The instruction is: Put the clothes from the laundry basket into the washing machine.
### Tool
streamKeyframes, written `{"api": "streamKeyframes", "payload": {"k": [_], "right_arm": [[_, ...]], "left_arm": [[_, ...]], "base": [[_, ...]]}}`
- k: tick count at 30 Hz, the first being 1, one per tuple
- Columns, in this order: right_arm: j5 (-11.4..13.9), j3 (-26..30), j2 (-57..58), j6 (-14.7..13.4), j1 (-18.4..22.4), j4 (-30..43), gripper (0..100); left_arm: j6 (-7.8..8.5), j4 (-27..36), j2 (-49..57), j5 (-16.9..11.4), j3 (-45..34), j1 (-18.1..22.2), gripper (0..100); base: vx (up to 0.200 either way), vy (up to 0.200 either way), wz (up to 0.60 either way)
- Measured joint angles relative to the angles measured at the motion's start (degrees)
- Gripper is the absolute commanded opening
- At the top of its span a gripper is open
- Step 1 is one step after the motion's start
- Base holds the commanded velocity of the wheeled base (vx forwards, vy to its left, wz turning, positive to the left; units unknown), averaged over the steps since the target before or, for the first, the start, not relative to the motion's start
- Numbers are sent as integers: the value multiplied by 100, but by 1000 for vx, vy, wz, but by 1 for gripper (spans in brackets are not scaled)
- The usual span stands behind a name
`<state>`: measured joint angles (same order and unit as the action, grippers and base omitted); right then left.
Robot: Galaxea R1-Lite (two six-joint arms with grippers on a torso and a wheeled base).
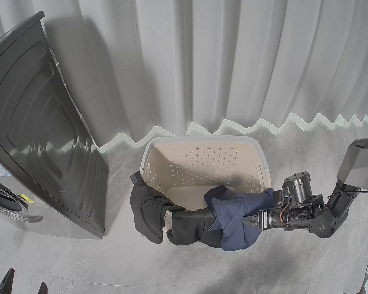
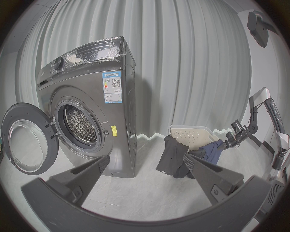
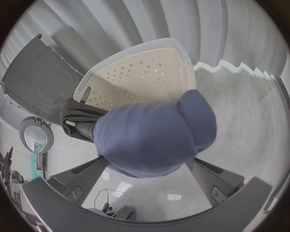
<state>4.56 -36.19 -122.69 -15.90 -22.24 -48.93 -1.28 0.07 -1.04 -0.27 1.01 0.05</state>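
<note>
The cream laundry basket (image 1: 200, 138) stands on the floor by the curtain. A black garment (image 1: 155, 210) hangs over its front left rim, and a blue garment (image 1: 232, 217) drapes over the front rim beside it. My right gripper (image 1: 249, 221) is at the blue garment (image 3: 151, 133), open, its fingers (image 3: 208, 178) spread on either side of the cloth. The grey washing machine (image 2: 90, 105) stands to the left with its round door (image 2: 28, 139) swung open and the drum (image 2: 80, 124) bare. My left gripper (image 2: 145, 158) hangs open and holds nothing, low at the near left (image 1: 26, 279).
A pleated white curtain (image 1: 228, 59) closes off the back. Bare grey floor (image 1: 129, 266) lies between the basket and the machine (image 1: 37, 134). Cables (image 3: 117, 208) lie on the floor under the right arm.
</note>
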Motion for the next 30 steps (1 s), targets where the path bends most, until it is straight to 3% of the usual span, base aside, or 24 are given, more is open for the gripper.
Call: {"api": "streamKeyframes", "payload": {"k": [4,5,17,30], "right_arm": [[-87,-79,-155,9,-33,-160,100],[-90,-95,-187,9,-41,-171,0],[-93,-90,-271,11,-56,-514,0],[-43,610,636,30,-163,-591,0]], "left_arm": [[0,0,0,-5,0,0,100],[-2,0,0,-5,0,0,100],[-2,0,0,-9,0,0,100],[-2,2,0,-9,0,-5,100]], "base": [[0,0,0],[0,0,0],[0,0,0],[0,0,0]]}}
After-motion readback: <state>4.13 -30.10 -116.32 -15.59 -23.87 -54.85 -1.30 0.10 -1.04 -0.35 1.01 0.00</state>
